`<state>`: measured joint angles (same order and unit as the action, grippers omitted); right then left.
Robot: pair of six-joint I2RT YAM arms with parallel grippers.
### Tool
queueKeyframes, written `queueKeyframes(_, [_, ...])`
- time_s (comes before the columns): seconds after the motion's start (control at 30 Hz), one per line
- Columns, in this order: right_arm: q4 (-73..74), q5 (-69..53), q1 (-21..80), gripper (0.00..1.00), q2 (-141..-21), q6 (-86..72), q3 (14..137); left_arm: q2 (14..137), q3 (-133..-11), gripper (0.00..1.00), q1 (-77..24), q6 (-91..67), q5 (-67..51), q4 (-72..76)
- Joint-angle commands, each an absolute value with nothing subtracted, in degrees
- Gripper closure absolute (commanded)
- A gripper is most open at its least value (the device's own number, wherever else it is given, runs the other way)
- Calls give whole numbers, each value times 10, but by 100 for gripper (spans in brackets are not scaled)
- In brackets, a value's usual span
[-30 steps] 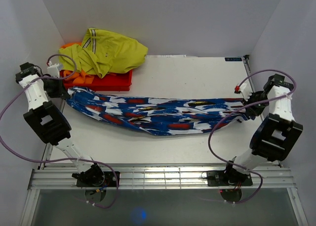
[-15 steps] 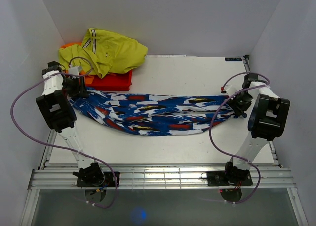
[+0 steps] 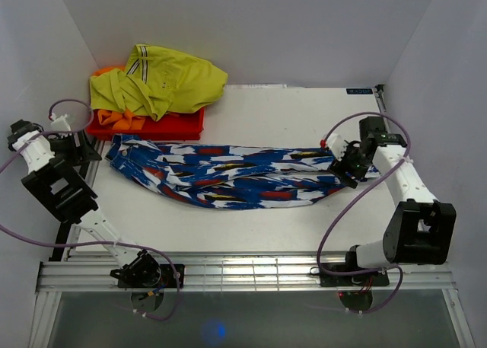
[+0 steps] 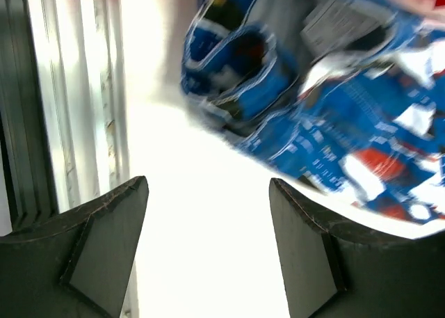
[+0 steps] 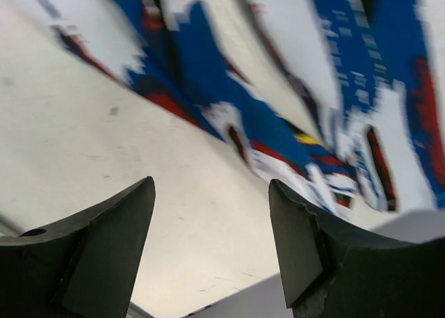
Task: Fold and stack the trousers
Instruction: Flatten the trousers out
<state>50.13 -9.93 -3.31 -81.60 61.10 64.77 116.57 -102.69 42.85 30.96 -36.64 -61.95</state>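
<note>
The trousers (image 3: 228, 177), royal blue with white, red and black blotches, lie in a long bunched strip across the table, held by neither gripper. My left gripper (image 3: 90, 148) is open just off their left end; in the left wrist view its fingers (image 4: 111, 227) straddle bare table, with the trousers (image 4: 334, 102) ahead and to the right. My right gripper (image 3: 339, 171) is open at their right end. In the right wrist view the gripper (image 5: 212, 193) has nothing between its fingers, and the trousers (image 5: 334, 88) lie just beyond the fingertips.
At the back left a yellow-green garment (image 3: 163, 81) with dark stripes is heaped over an orange garment (image 3: 125, 119) on a red tray (image 3: 183, 125). White walls close in both sides. Metal rails (image 3: 243, 272) run along the near edge.
Both grippers have opened and let go of the trousers' ends. The stretched trousers have dropped onto the table. The left arm has drawn back to the left; the right has swung inward.
</note>
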Motion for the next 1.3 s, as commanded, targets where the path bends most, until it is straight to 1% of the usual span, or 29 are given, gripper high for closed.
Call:
queueKeyframes(0.0, [544,-141,21,28,-802,612,582,1156,-979,20,441,409,-424,-634])
queueKeyframes(0.03, [541,-152,47,29,-800,607,572,1154,-969,19,441,442,-434,-625])
queueKeyframes(0.13, [523,-176,109,30,-795,576,548,1145,-934,19,440,464,-477,-569])
queueKeyframes(0.23, [488,-198,187,29,-806,528,553,1163,-935,18,433,479,-506,-539])
queueKeyframes(0.3, [458,-208,247,29,-828,491,576,1173,-939,18,428,497,-518,-529])
queueKeyframes(0.37, [446,-231,283,27,-866,471,602,1174,-926,17,417,510,-518,-512])
queueKeyframes(0.5, [421,-264,371,25,-943,424,682,1167,-893,18,389,555,-492,-473])
queueKeyframes(0.63, [360,-262,444,25,-1011,386,763,1174,-880,23,370,573,-458,-468])
queueKeyframes(0.7, [339,-257,486,24,-1048,367,788,1179,-878,32,368,575,-440,-467])
queueKeyframes(0.73, [327,-250,497,24,-1060,357,800,1178,-876,37,365,578,-432,-467])
queueKeyframes(0.77, [302,-247,509,23,-1083,341,822,1176,-874,52,365,581,-425,-470])
queueKeyframes(0.87, [259,-244,546,22,-1126,320,862,1161,-869,72,363,584,-426,-491])
queueKeyframes(0.9, [254,-243,560,22,-1136,312,873,1155,-868,89,361,582,-431,-509])
queueKeyframes(0.97, [244,-244,572,20,-1163,304,889,1131,-865,100,358,562,-433,-525])
queueKeyframes(1.1, [185,-217,599,20,-1195,295,892,1089,-859,100,351,514,-433,-561])
queueKeyframes(1.2, [178,-189,602,23,-1234,284,910,1068,-860,100,351,473,-436,-579])
queueKeyframes(1.23, [187,-179,602,30,-1244,283,927,1064,-862,100,351,461,-439,-581])
queueKeyframes(1.27, [189,-173,602,40,-1256,282,932,1059,-867,100,351,448,-440,-590])
